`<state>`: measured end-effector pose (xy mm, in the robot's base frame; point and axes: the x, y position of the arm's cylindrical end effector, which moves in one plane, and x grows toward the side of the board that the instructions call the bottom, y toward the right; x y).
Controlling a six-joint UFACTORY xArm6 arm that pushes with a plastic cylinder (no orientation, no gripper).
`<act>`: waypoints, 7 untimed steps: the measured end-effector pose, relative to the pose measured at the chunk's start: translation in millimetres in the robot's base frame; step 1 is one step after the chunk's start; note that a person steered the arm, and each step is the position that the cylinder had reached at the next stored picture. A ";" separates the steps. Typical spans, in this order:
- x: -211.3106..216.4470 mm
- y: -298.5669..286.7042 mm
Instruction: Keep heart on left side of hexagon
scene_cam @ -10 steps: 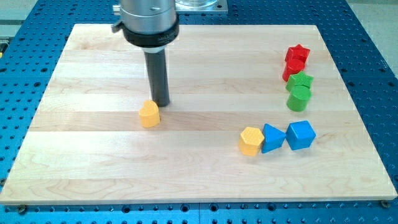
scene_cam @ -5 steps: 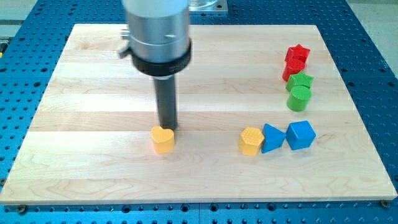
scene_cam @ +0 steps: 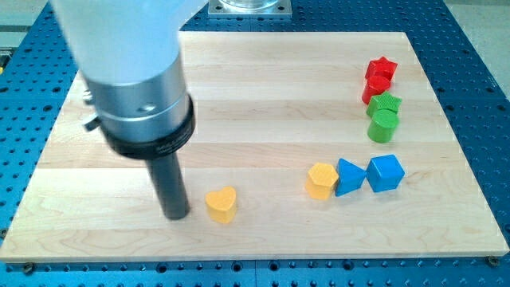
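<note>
A yellow heart [scene_cam: 221, 205] lies near the view's bottom, left of centre. A yellow hexagon [scene_cam: 322, 180] lies to its right, a gap of bare wood between them. My tip [scene_cam: 176, 215] rests on the board just left of the heart, a small gap between them. The arm's large silver and black body rises above the tip and hides the board's upper left part.
A blue triangular block [scene_cam: 349, 176] touches the hexagon's right side, and a blue cube [scene_cam: 386, 172] sits right of that. At the view's upper right stand a red star [scene_cam: 382, 70], a red block [scene_cam: 374, 89], a green star [scene_cam: 387, 104] and a green cylinder [scene_cam: 382, 126].
The yellow heart has slid down and to the right, toward the hexagon. My tip has swung from above the heart to its left side, lower on the board.
</note>
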<state>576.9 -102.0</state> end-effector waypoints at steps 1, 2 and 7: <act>-1.8 45.4; -1.8 53.1; -10.9 130.2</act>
